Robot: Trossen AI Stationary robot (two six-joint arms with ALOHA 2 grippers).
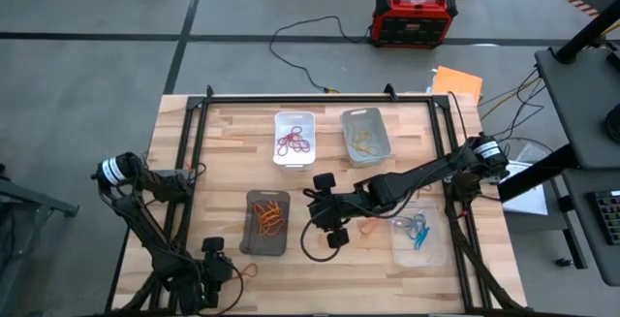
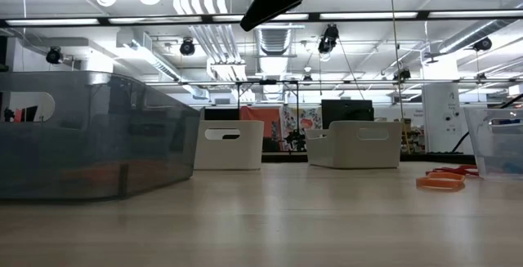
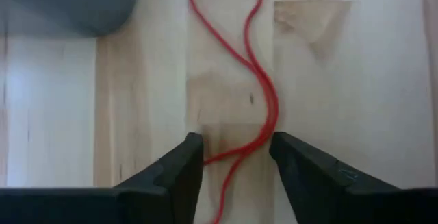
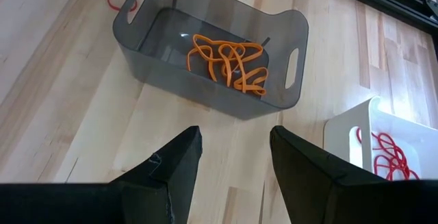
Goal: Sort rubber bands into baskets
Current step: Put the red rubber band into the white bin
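Four rounded plastic baskets [image 1: 294, 139] hold most thin elastic rubber bands [image 1: 269, 215] | we see red band [image 3: 256, 80] loose on wooden surface [image 1: 223, 152], between open left hand [image 3: 236, 159] | right hand [image 4: 233, 152] open, empty.

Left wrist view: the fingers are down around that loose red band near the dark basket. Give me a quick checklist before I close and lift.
1. Red band lies between the fingers of the left gripper: ok; two strands run through the gap.
2. Left fingers open: ok.
3. Band flat on bare table, free of the dark basket: ok.
4. Band's near end under the gripper: cannot tell, it runs out of view.
5. White basket already holds red bands: ok as the drop target.
6. Right gripper sits mid-table between the dark basket and the clear one, possibly in the carry path: not ok.
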